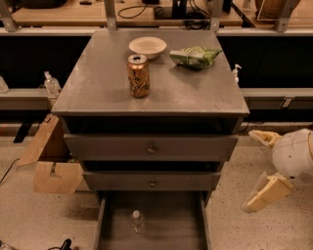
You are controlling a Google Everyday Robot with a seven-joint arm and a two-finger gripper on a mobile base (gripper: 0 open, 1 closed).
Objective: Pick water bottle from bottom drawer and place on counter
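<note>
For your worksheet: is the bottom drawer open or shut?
Open: the bottom drawer juts out, water bottle visible inside; the pincer hangs right of it.

floor [29, 215]: pale, speckled | rear: wooden workbench [58, 14] | left: cardboard box [51, 166] | end effector [250, 171]: low right
</note>
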